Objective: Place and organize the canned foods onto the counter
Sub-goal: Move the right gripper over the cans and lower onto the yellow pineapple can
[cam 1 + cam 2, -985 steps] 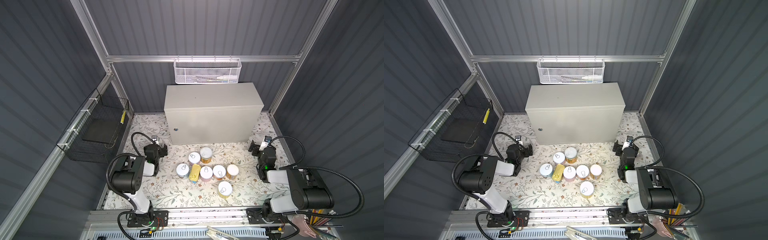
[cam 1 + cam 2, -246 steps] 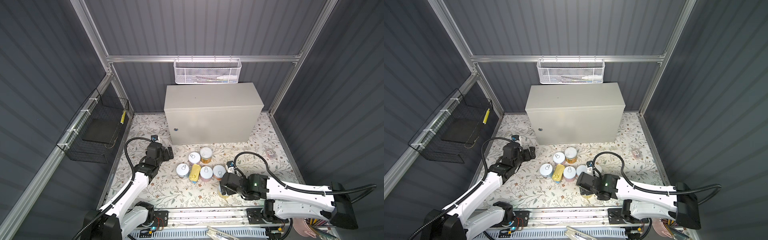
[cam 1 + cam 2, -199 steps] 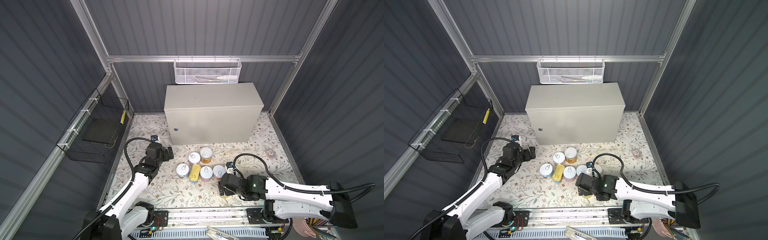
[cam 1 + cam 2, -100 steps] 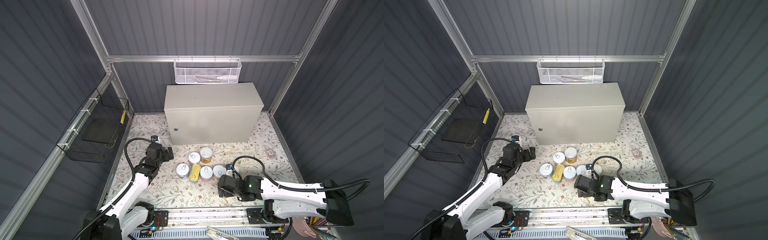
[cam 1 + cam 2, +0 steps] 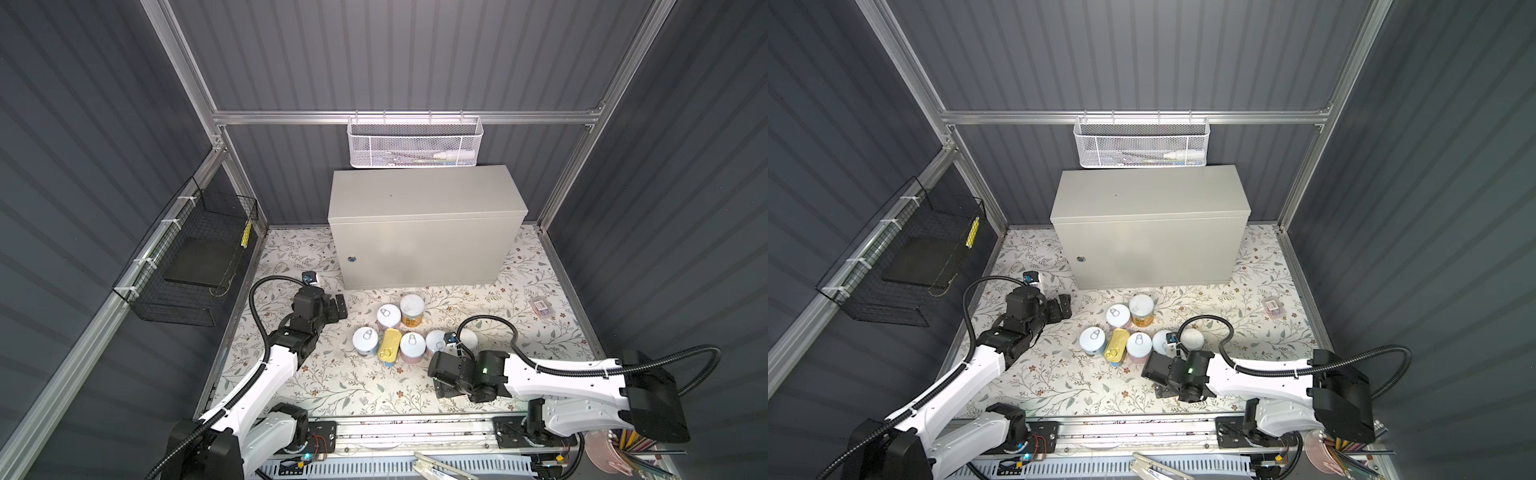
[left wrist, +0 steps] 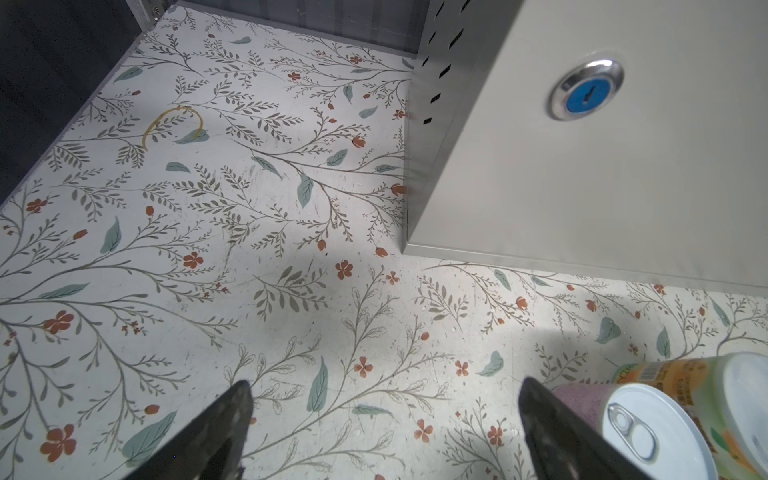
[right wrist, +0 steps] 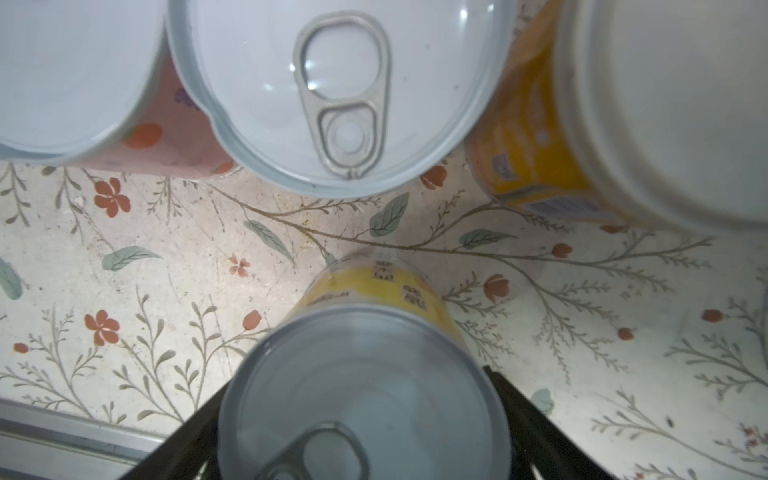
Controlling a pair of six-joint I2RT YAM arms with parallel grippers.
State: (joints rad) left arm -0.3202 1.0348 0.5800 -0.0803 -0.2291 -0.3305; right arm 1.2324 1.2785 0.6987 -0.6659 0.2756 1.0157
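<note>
Several canned foods stand clustered on the floral floor in front of the counter (image 5: pixel 424 195): an orange-labelled can (image 5: pixel 412 309), a blue one (image 5: pixel 365 338), a gold rectangular tin (image 5: pixel 389 351) and a pink can (image 5: pixel 412 345). My right gripper (image 5: pixel 446 386) is low at the front of the cluster. In the right wrist view its fingers (image 7: pixel 523 419) press both sides of a yellow-labelled can (image 7: pixel 365 395), which the wrist hides in both top views. My left gripper (image 5: pixel 338 309) hangs open and empty left of the cluster, beside a purple-sided can (image 6: pixel 656 432).
A white mesh basket (image 5: pixel 413 145) hangs behind the counter and a black wire basket (image 5: pixel 195 257) hangs on the left wall. A small pink case (image 5: pixel 540 306) lies at the right. A rubber band (image 6: pixel 172 124) lies by the counter's left corner. The front rail (image 7: pixel 62 436) runs close beside the held can.
The right gripper's fingers have closed in onto the yellow can, and that arm has shifted far leftward and nearer the front. The left arm has risen and shifted.
</note>
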